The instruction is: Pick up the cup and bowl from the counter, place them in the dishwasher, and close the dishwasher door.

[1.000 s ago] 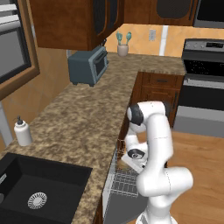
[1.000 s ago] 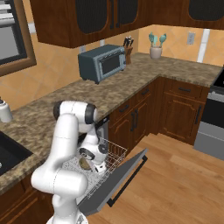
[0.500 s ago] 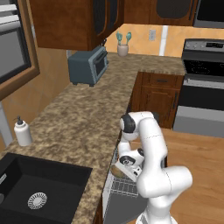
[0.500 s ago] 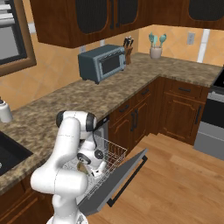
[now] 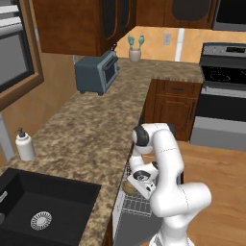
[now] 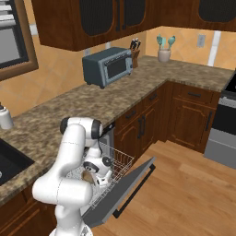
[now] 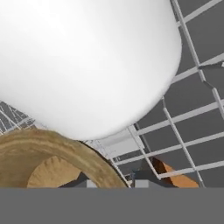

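Speckled brown granite forms the L-shaped bench [image 5: 91, 129] of this kitchen. Nearest the base, under its edge, the dishwasher [image 6: 109, 138] stands open, its dishwasher door [image 6: 126, 186] dropped flat and its white wire rack [image 6: 119, 161] drawn out over it. The gripper [image 7: 114, 180] is down at that rack. In the hand view the tan wooden bowl [image 7: 52, 153] sits right at the finger tips, its rim running past them, and the white cup [image 7: 87, 65] lies just beyond, close against the bowl over the wires. The jaws stand narrow; whether they pinch the bowl's rim or have let it go I cannot tell. Over the last second the arm has folded lower: the elbow has sunk and the hand has dropped from above the rack to the wires, carrying the bowl down with it. That suggests the bowl is being set in beside the cup, so both things are at the dishwasher and only the release, the withdrawal and the shutting of the door are left. The tight spacing is the risk: lifting out could nudge the cup or drag the bowl. Farther along the bench are the black sink [image 5: 43, 206] and soap bottle [image 5: 24, 145], then the grey toaster oven [image 5: 98, 72] and the holder of teal utensils [image 5: 135, 50], with the stove [image 5: 223, 91] beyond the corner.
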Motion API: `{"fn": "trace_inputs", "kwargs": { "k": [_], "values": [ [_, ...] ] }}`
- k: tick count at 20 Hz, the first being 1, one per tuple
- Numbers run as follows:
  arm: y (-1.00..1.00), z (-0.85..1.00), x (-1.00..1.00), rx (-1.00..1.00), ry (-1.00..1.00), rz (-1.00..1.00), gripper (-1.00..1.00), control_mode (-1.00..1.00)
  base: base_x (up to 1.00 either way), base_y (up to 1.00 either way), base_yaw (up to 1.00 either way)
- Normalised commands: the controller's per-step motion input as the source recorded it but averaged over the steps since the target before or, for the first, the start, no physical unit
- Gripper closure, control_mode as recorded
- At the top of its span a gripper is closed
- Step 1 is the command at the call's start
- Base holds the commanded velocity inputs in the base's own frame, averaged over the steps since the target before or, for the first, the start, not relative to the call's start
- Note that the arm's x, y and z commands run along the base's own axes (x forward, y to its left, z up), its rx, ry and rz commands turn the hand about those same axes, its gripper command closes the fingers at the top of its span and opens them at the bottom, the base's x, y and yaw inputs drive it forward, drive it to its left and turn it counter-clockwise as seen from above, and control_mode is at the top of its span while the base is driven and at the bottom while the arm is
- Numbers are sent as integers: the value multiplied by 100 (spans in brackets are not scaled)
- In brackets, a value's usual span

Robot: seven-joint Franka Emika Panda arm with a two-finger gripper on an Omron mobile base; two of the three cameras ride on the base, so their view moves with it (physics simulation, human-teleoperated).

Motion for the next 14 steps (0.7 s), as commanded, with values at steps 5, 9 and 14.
{"fn": "trace_inputs", "kwargs": {
  "k": [5, 9, 14],
  "values": [
    [-9, 19, -44, 8, -5, 0, -100, -100, 0, 0, 0],
    [-19, 87, -55, 8, -13, 0, -100, -100, 0, 0, 0],
    [-26, 100, -38, 3, -16, 0, -100, -100, 0, 0, 0]
  ]
}}
